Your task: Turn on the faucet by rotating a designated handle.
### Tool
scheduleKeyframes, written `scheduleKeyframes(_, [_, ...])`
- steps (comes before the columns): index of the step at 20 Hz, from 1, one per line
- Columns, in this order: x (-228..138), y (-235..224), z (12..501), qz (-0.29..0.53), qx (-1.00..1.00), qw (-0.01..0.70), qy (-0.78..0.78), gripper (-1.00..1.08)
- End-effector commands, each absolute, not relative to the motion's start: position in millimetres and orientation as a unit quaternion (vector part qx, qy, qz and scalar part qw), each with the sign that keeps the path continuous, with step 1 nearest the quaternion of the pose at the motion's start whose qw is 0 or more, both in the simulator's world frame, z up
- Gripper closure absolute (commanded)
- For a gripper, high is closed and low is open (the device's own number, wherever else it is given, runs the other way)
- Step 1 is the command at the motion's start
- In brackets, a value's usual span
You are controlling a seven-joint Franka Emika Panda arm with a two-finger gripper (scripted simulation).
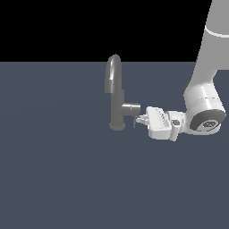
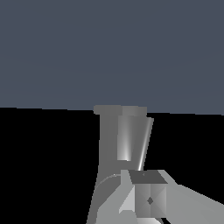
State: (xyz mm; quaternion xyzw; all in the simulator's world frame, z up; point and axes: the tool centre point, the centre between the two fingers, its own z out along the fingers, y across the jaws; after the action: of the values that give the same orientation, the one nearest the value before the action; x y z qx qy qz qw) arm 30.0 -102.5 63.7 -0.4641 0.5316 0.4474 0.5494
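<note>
A flat, matte slate-blue floor fills most of the exterior view and ends in a straight edge against plain black. The smooth white arm is cut off by the frame above and bends down to the gripper, which lies nearly level, its fingers pointing at the faucet. That faucet is brushed grey metal: a round base, a straight column, an arched spout and a short side stub reaching toward the gripper. The handle, a thin dark rod, hangs from the stub's end just off the fingertips; whether they touch it is too small to tell, and so is the jaws' spacing. In the wrist view the faucet appears upside down, a blocky finger covering part of it.
</note>
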Motion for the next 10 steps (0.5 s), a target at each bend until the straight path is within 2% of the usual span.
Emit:
scheduleKeyframes(1, [38, -91, 57, 0.453, -0.464, 0.548, 0.529, 1.08])
scheduleKeyframes(10, [55, -92, 39, 0.453, -0.458, 0.544, 0.538, 1.08])
